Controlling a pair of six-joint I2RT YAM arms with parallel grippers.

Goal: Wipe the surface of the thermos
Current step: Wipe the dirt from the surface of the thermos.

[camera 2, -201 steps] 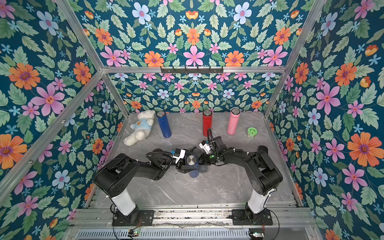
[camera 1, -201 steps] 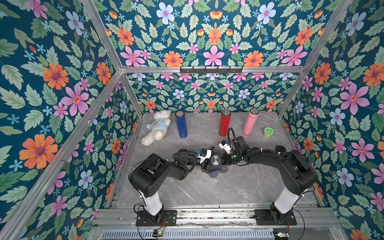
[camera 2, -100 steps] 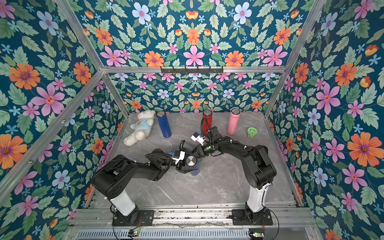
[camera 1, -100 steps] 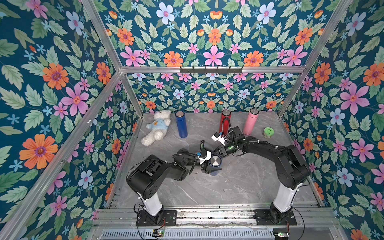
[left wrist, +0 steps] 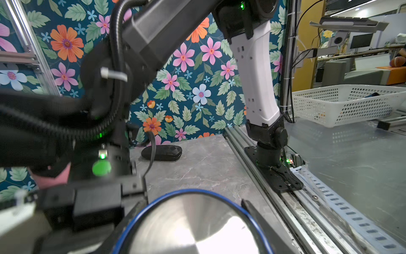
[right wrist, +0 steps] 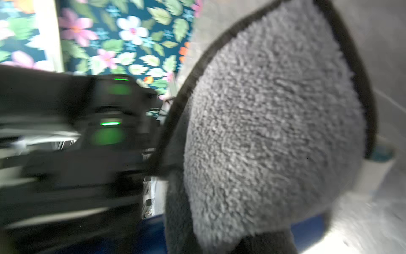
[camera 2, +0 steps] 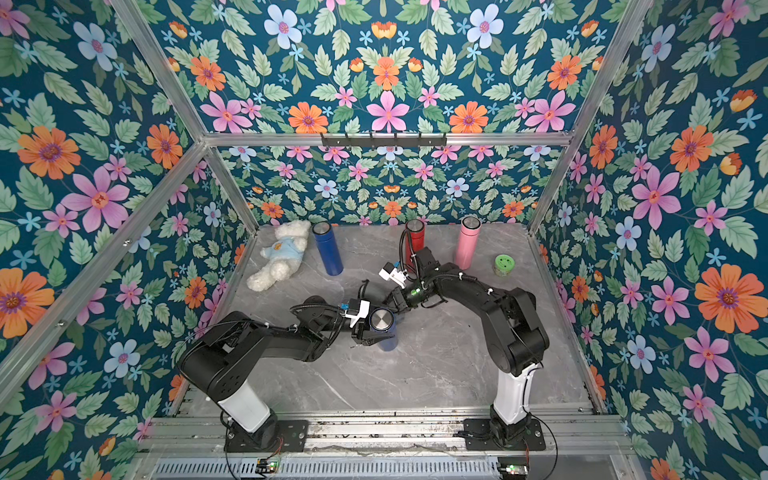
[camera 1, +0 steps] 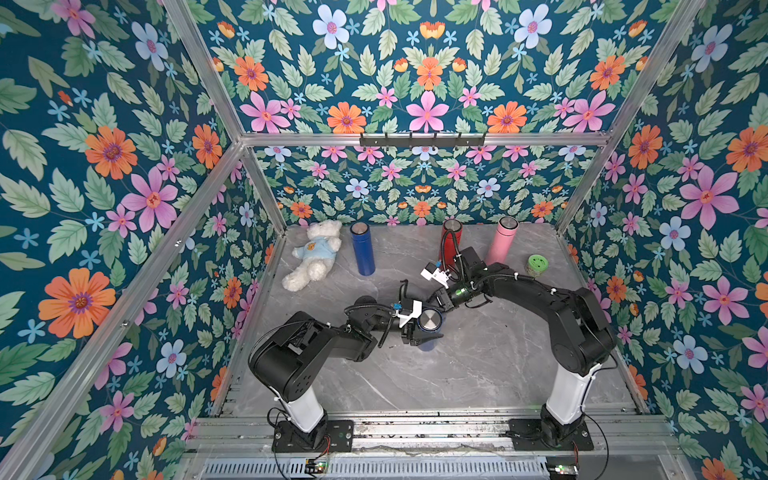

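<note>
Grey cloth [right wrist: 274, 123] hangs pinched in my right pincer [camera 1: 439, 301], clamped tight, just beside the lid of the dark blue thermos [camera 1: 430, 321]. My left pincer [camera 1: 417, 335] grips that thermos upright, mid-counter [camera 1: 478, 365], jaws part-spread around it.

In both top views: looks down from high at the front on the whole table [camera 1: 478, 374] and back wall [camera 1: 415, 187], far off, with near-identical coverage. Left wrist: sits low and very near over the thermos [left wrist: 193, 226] lid, faces the right arm's base [left wrist: 267, 136] and the room beyond. Right wrist: crowds the cloth [right wrist: 274, 132], blurred.
</note>
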